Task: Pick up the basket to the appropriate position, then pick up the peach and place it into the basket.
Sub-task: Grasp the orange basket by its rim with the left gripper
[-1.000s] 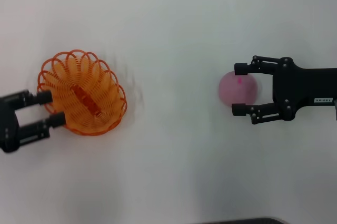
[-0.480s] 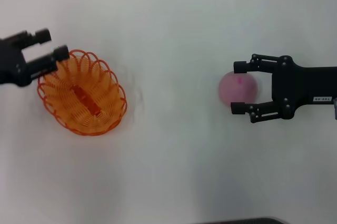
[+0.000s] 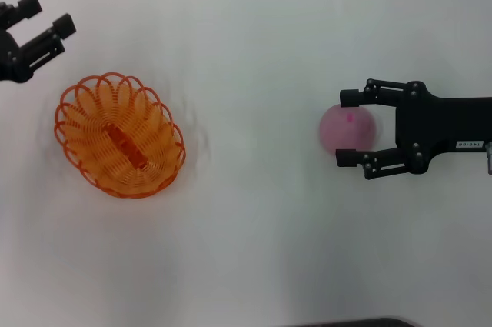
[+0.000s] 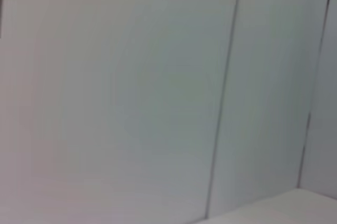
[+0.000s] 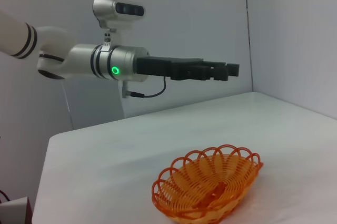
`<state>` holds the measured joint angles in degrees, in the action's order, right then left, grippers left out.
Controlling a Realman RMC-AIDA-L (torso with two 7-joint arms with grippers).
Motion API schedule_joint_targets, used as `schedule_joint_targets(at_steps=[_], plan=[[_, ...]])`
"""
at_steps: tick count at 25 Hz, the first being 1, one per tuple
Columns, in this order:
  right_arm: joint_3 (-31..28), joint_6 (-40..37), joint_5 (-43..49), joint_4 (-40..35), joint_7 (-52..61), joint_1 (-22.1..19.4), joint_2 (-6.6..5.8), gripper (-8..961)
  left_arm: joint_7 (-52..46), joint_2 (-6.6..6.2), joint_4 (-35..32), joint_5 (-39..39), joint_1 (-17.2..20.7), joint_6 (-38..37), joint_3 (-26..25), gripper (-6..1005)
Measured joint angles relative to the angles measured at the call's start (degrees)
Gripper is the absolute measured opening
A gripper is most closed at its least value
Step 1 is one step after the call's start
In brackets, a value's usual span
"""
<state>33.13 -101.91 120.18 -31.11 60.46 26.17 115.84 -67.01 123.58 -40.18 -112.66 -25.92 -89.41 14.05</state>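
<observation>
The orange wire basket (image 3: 119, 136) rests on the white table at the left, and also shows in the right wrist view (image 5: 208, 184). My left gripper (image 3: 50, 13) is open and empty, at the far left beyond the basket and apart from it. The right wrist view shows it raised above the table (image 5: 230, 69). The pale pink peach (image 3: 338, 133) sits on the table at the right. My right gripper (image 3: 347, 129) is open, held above the peach. The left wrist view shows neither the basket nor the peach.
The white table (image 3: 246, 250) spreads between the basket and the peach. Grey wall panels (image 4: 158, 87) fill the left wrist view. The left arm (image 5: 95, 60) reaches over the table's far side in the right wrist view.
My left gripper has swung from the basket's near-left rim past its far-left side and away toward the far left corner. The basket, the peach and the right gripper have not moved.
</observation>
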Motion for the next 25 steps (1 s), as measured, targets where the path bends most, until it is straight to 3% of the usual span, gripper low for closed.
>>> schedule_joint_targets(at_steps=[6,17,25], plan=[[0.0,0.0,0.0,0.0,-0.1,0.0,0.0,943,3.1,0.06,2.8,4.1,-0.2,3.4,0.0,657],[0.0,0.0,0.0,0.0,-0.1,0.1,0.15,942,2.2,-0.04,2.1,4.6,-0.3,5.1,0.7,657],[0.0,0.0,0.2,0.0,0.2,0.5,0.18,942,-12.3,-0.23,-7.2,2.9,0.3,11.7,11.4,656]])
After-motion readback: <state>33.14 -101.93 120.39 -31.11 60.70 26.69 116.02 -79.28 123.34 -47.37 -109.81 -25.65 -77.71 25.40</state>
